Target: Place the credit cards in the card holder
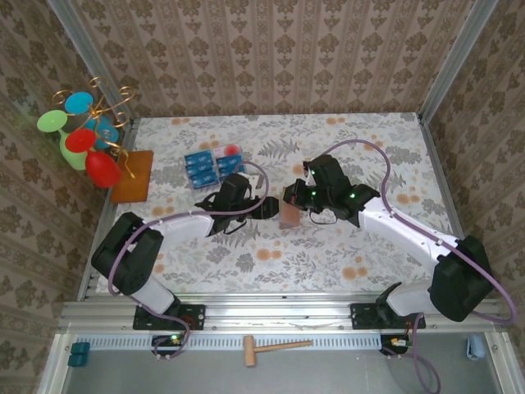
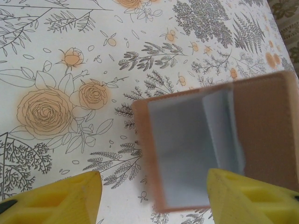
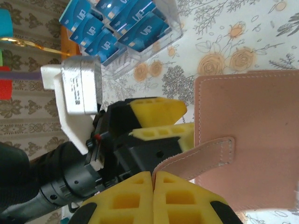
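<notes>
Tan and grey are what I go by here: the card holder (image 2: 210, 140) hangs opened in the middle of the desk (image 2: 70, 46), its greyish inside turned toward the left wrist camera, and I can make out no blue in that pocket. My right fingers (image 3: 140, 196) are clenched together on the holder's strap (image 3: 205, 154), so the wallet is held by that tab rather than lying flat. My left fingers (image 2: 247, 196) stand released and wide apart, one on each side of the holder's near edge, with nothing gripped between them. The credit cards (image 3: 117, 28) sit bunched upright in the clear tray (image 3: 175, 32) left of centre toward the back of the desk — well apart from the holder. So I judge the task barely begun: the holder is presented and open, but no card seems to have gone in. What is left is nearly everything — fetch a card from the tray with the free left arm, slide it into the grey pocket, and repeat for the others.
</notes>
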